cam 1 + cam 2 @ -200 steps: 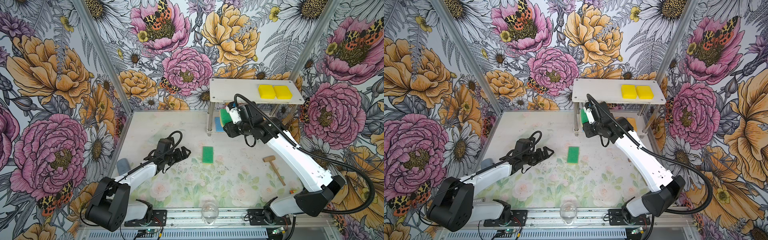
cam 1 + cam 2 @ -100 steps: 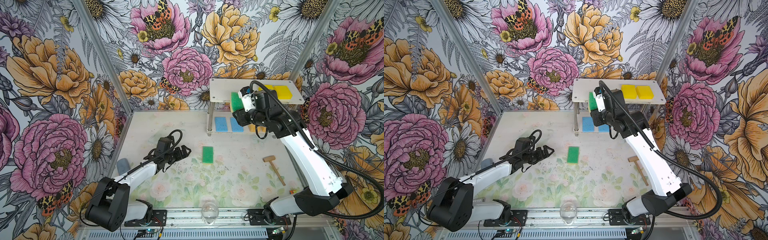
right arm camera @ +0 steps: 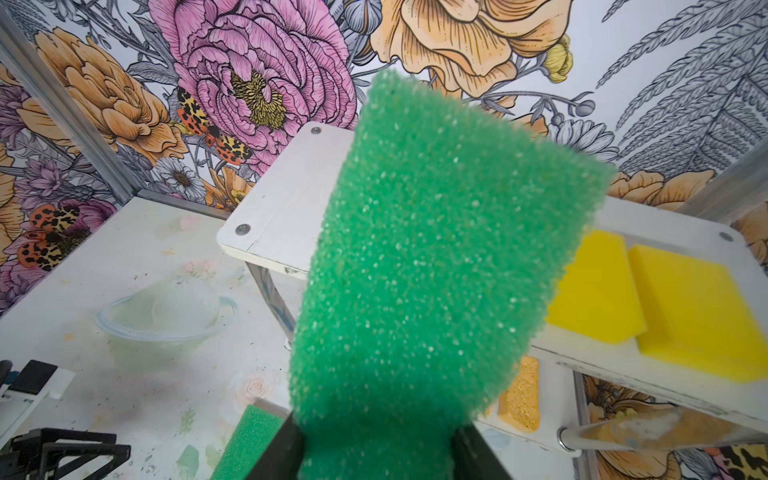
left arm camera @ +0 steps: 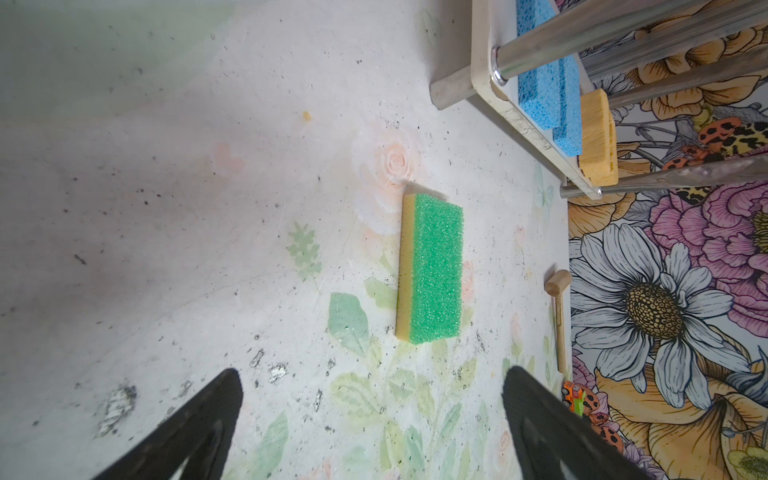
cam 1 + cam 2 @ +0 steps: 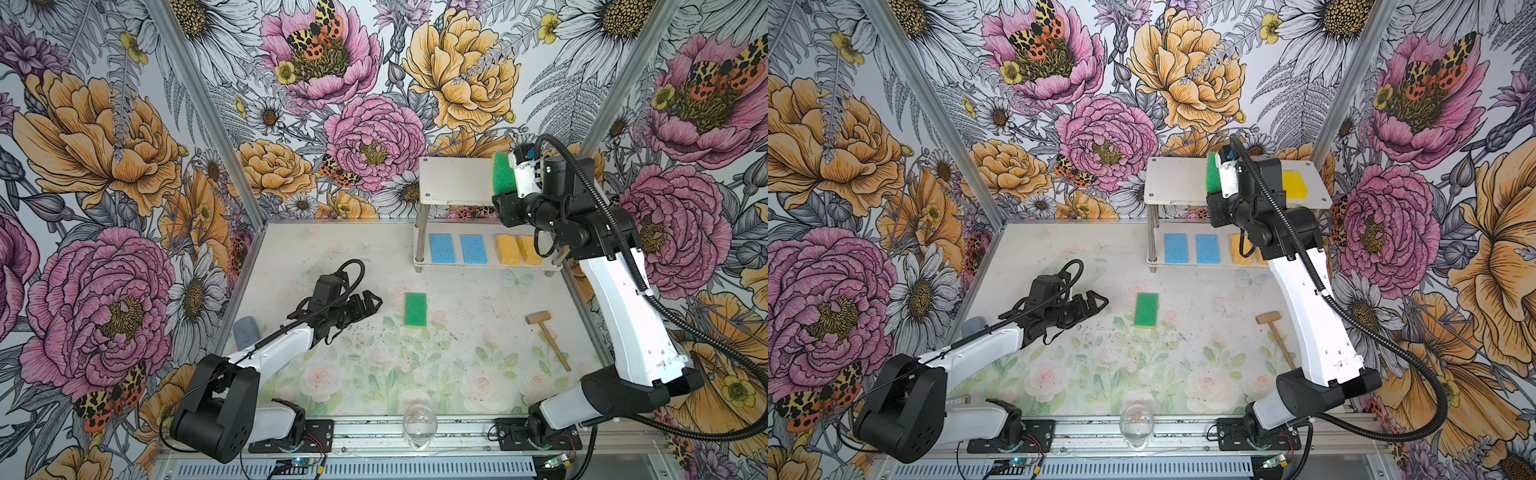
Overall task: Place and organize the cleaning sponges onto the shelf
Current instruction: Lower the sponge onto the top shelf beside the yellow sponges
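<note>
The shelf (image 5: 453,183) stands at the back right. My right gripper (image 5: 509,183) is shut on a green-topped sponge (image 3: 436,270), held on edge above the middle of the upper board (image 5: 1175,180). To its right on that board lie two bright yellow sponges (image 3: 594,291). The lower tier carries two blue sponges (image 5: 441,248) and two orange-yellow ones (image 5: 508,249). A second green-topped sponge (image 5: 415,309) lies flat on the table. My left gripper (image 5: 372,301) hovers open just left of it, nothing between its fingers (image 4: 208,415).
A wooden mallet (image 5: 544,336) lies on the table at the right, near the right arm's white link. A clear glass (image 5: 419,424) stands at the front edge. A grey-blue cylinder (image 5: 246,330) sits by the left wall.
My right gripper has risen with the green-topped sponge from beside the lower tier to above the upper board, moving right. The left arm has stayed put.
</note>
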`<state>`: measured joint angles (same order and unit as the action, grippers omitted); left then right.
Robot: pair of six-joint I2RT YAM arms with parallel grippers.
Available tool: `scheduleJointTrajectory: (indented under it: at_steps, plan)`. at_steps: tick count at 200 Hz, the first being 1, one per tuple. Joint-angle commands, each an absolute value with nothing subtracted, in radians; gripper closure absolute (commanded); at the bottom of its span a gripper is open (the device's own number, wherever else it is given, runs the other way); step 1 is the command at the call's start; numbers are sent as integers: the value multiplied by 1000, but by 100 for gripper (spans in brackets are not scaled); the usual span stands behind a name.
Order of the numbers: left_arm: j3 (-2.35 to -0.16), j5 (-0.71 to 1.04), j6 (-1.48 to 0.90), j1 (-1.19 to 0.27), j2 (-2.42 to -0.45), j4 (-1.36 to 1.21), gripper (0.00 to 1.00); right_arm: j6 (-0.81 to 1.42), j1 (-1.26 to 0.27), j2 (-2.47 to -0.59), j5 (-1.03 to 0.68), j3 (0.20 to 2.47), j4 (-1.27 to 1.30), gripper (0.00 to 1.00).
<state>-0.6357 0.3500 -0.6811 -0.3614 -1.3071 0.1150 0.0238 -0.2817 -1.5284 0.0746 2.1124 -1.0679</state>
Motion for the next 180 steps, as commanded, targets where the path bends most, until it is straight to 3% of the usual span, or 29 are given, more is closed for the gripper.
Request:
scheduleJointTrajectory:
  at_steps: [1,180]
  plan:
    - [-634,363,-675,-354,-1287,106,1,-10,-252,-1568,95,2164,-1073,53]
    - [-618,345,-675,-348,-1253,124,1,-20,-146,-1836,14,2389,-1072,53]
